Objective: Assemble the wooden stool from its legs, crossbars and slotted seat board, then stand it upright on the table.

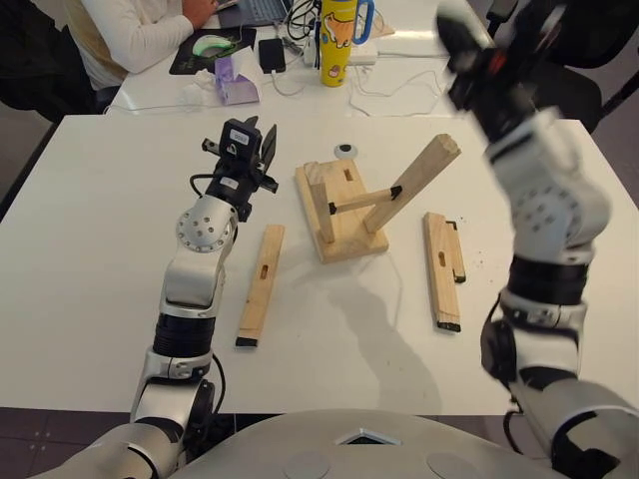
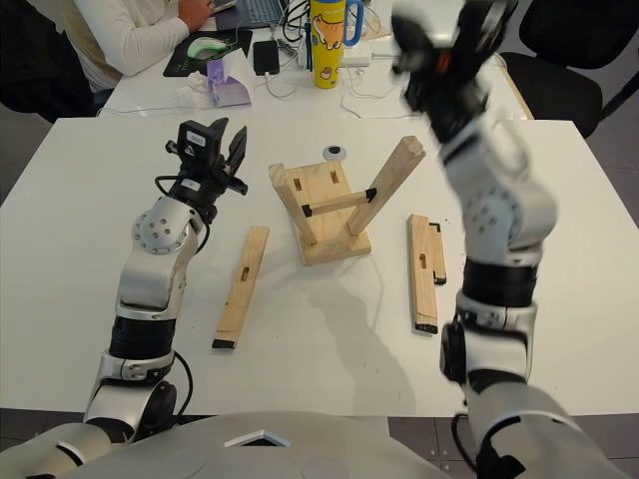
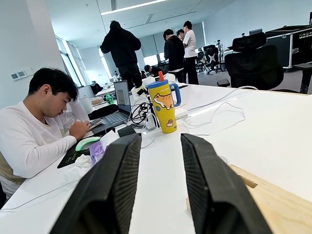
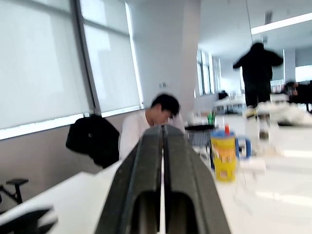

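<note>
Spotter: Closest to us is the left leg [image 1: 262, 284], loose and flat on the table [image 1: 110, 259], slot up. Its long axis runs near to far, with the near end swung a little left.

Planner: Where do the fingers stand to it?

Spotter: Beyond its far end, almost in line with it, hangs the left gripper [image 1: 258, 135]. Its jaws are partly open and hold nothing, and the tips point to the far side, away from the leg.

Planner: So the leg lies on the near side of the fingers. And the other arm?

Spotter: High at the far right is the right gripper [image 4: 162, 136], fingers pressed together with nothing between them, well apart from that leg. Below it lie the right leg [image 1: 439, 269] and a loose crossbar [image 1: 457, 251] just beside its right edge.

Planner: The stool itself?

Spotter: Mid-table, just right of the left gripper, lies the seat board [image 1: 349, 241]. It carries two fitted legs [image 1: 414, 180] joined by a fitted crossbar [image 1: 361, 201], and one of them leans out to the far right.

Planner: I'd judge the left arm the one for the left leg. It should come toward the near side, tip the wrist down, and close across the leg's narrow width, not along it.
</note>
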